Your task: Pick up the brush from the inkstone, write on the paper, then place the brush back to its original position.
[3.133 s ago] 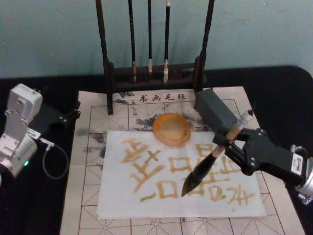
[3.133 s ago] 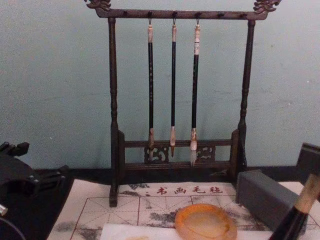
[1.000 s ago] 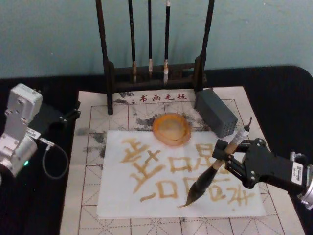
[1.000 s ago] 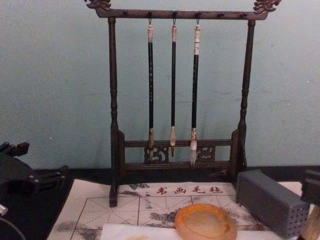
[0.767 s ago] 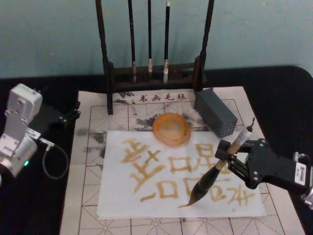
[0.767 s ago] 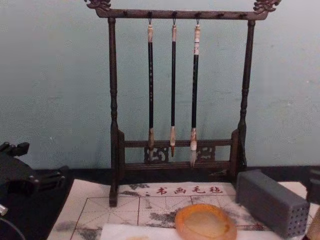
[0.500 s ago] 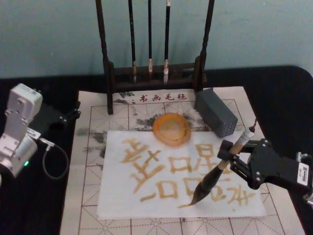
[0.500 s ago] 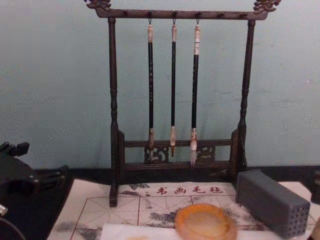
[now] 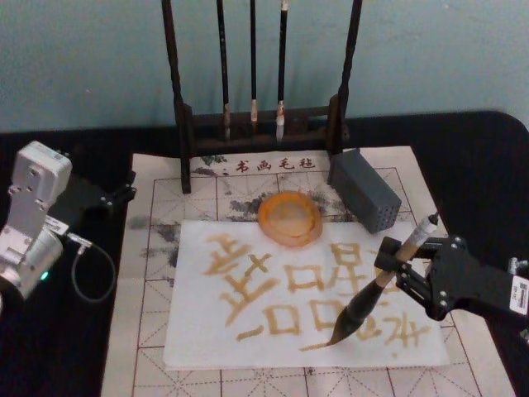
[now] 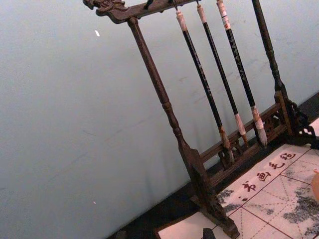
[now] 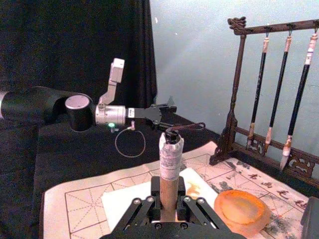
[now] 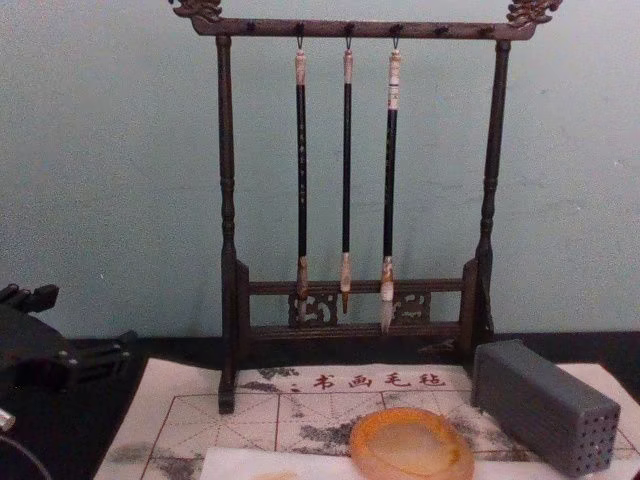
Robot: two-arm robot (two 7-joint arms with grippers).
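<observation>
Writing step in hand: the right gripper point(image 9: 395, 265) is clenched on the tan handle of the brush point(image 9: 364, 304), which leans with its dark tip touching the paper point(image 9: 248, 339) in the lower row of characters, well apart from the inkstone point(image 9: 289, 219). The left gripper point(image 9: 122, 190) sits parked at the left, fingers spread and empty. Next move, by judgement: finish the stroke and lift clear without dragging, then carry the brush back to the inkstone.

left gripper point(image 9: 124, 188) parked at left | right gripper point(image 9: 395, 266) low, clamped on brush point(image 9: 360, 307)
</observation>
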